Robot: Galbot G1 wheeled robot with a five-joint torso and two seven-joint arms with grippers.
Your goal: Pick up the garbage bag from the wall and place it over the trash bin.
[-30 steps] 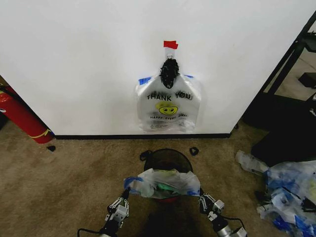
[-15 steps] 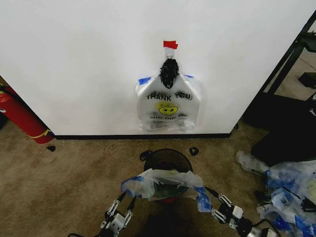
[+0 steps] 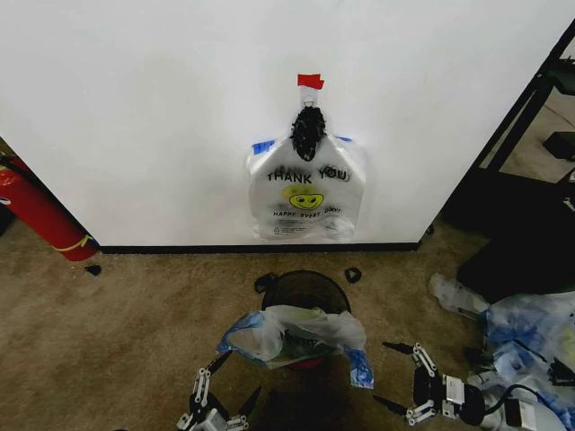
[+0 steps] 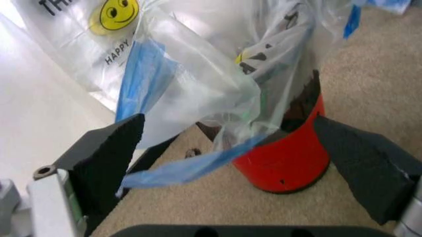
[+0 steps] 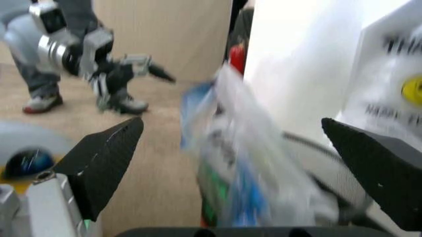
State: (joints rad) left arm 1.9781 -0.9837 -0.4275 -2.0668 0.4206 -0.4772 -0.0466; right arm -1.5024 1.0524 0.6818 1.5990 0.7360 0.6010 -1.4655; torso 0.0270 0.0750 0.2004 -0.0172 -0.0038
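The garbage bag [image 3: 292,332] is crumpled over the mouth of the trash bin [image 3: 305,285], its blue handles hanging down the near side. It is a black mesh bin with a red base [image 4: 283,163]. My left gripper [image 3: 235,377] is open just below the bag's left handle, apart from it. My right gripper [image 3: 382,373] is open to the right of the bin, clear of the bag. In the left wrist view the bag [image 4: 218,64] hangs close between the spread fingers [image 4: 108,148]. Behind the bin stands the white wall [image 3: 135,108].
A bundle of same-print bags [image 3: 305,193] hangs on the wall under a black knot [image 3: 308,132]. A red fire extinguisher [image 3: 36,211] leans at the left. A heap of clear and blue plastic [image 3: 521,350] lies at the right, beside a black rack [image 3: 530,99].
Both grippers have let go of the bag's handles, opened wide and pulled back. The right one swung out to the right. The bag has settled loosely on the bin.
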